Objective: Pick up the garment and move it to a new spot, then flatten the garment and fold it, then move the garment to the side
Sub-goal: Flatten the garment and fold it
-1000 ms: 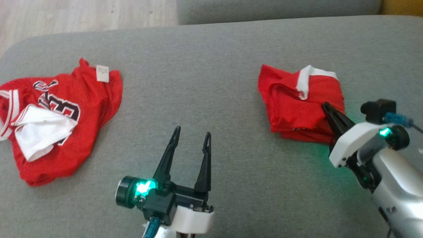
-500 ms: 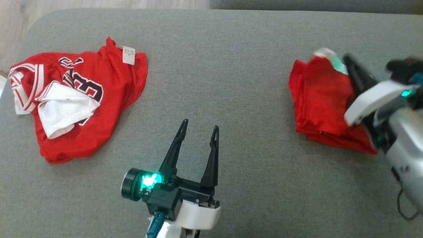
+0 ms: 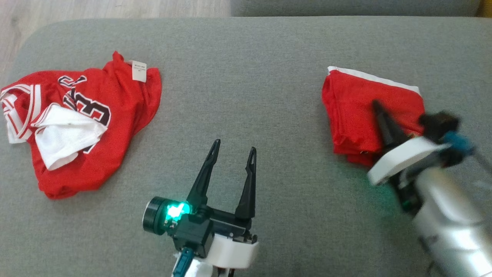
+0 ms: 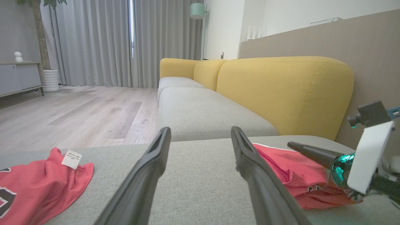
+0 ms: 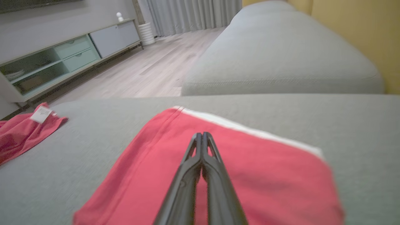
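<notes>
A folded red garment with a white band along its far edge lies flat on the right side of the grey cushion. It also shows in the left wrist view and the right wrist view. My right gripper is shut, its joined tips over the middle of the garment with no cloth between them. Whether the tips touch the cloth I cannot tell. My left gripper stands open and empty over bare cushion at the front centre, fingers spread wide.
A crumpled red jersey with black numbers, white trim and a white tag lies at the cushion's left. Wooden floor lies beyond the left edge. A second grey cushion and a yellow backrest stand behind.
The white-banded flap that lay turned over the folded garment now lies flat, band along the far edge. My right gripper swung to the garment's far right, then back over its middle. The head camera shifted.
</notes>
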